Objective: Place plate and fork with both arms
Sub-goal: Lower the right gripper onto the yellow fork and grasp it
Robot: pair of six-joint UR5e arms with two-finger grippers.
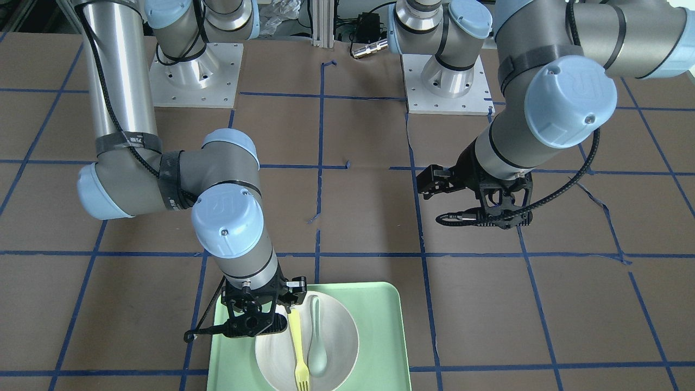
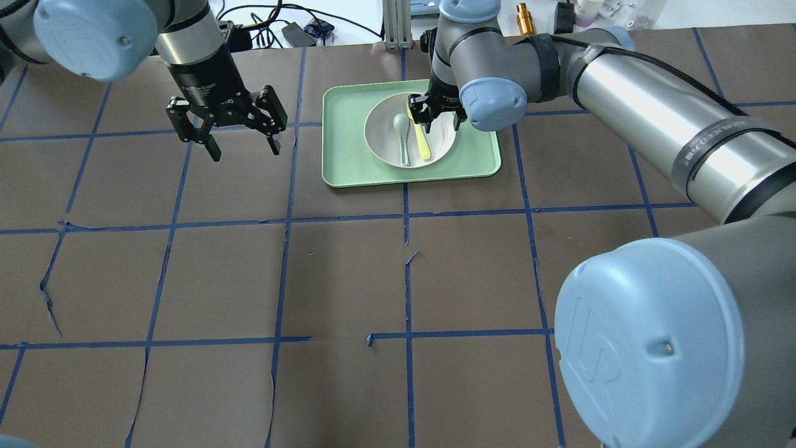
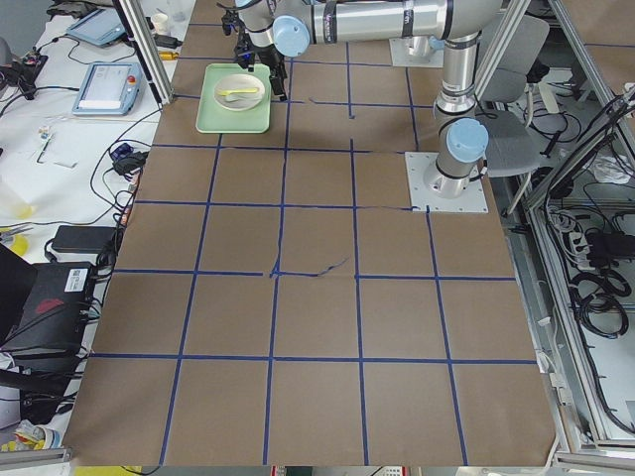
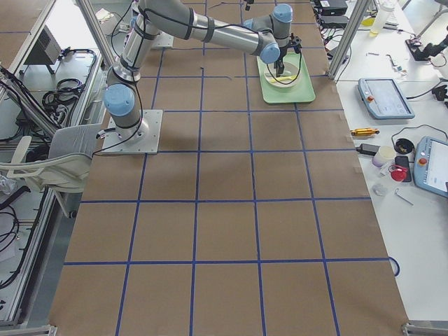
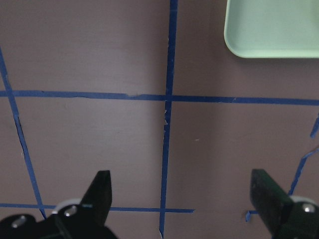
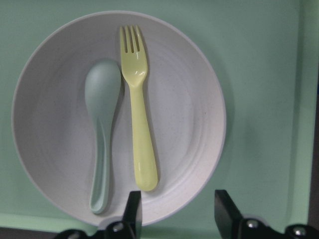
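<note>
Over plate (image 6: pixel 192 124), right end effector (image 6: pixel 177 201) points down, spread; left end effector (image 5: pixel 182 181) likewise, aside.

The left arm (image 1: pixel 630 32) and right arm (image 1: pixel 117 70) are silver-grey tubes with pale blue joint caps (image 1: pixel 570 103), each bearing an embossed logo (image 1: pixel 220 206) and a small screw (image 1: pixel 223 232). Black ribbed cables (image 1: pixel 102 81) run beneath black straps (image 1: pixel 129 142). The left gripper (image 2: pixel 244 151) and right gripper (image 6: pixel 178 206) are black.
</note>
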